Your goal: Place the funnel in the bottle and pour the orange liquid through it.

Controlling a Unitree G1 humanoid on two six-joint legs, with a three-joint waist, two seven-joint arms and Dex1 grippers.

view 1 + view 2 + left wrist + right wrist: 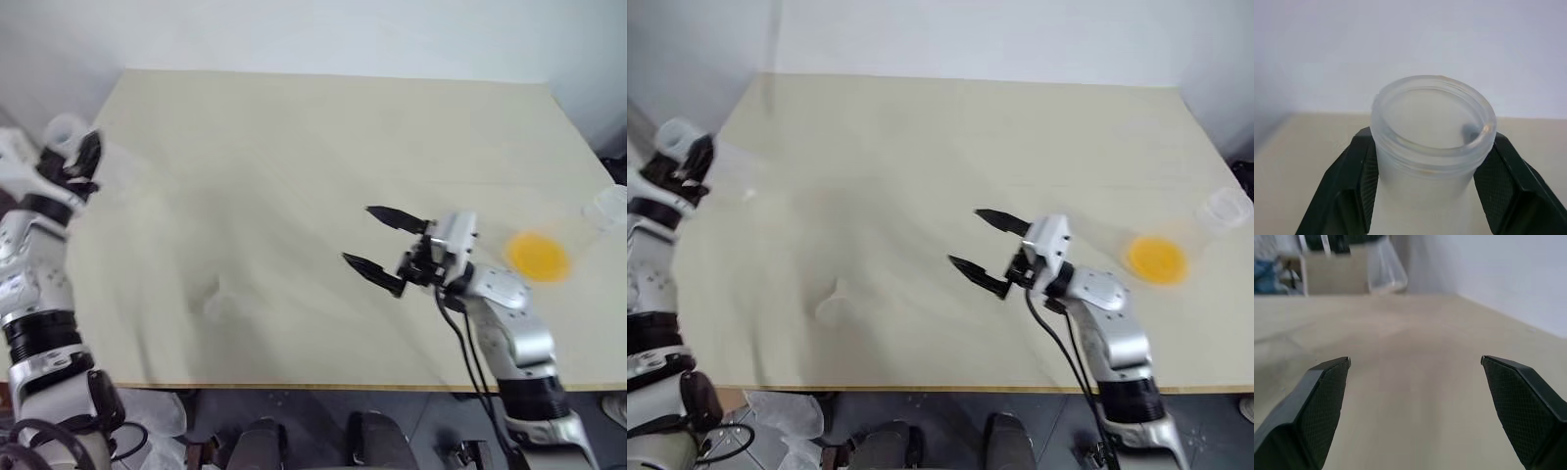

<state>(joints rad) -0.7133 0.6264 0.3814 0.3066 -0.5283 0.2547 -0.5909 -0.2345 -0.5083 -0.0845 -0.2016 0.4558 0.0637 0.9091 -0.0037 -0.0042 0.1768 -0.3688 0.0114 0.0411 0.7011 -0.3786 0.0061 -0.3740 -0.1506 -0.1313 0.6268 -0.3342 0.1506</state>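
Observation:
My left gripper (80, 157) is shut on the wide neck of the clear bottle (1425, 166), held above the table's left edge. The bottle's cone-shaped body (1386, 269) also shows far off in the right wrist view. My right gripper (358, 235) stands open over the middle right of the table, nothing between its fingers (1317, 401). The orange liquid (537, 257) lies as a shallow pool in a clear conical flask (598, 215) at the table's right edge, just right of my right hand. A faint clear shape (831, 305) near the front left may be the funnel; I cannot tell.
The pale table (323, 127) runs back to a white wall. Its front edge lies just below my right arm.

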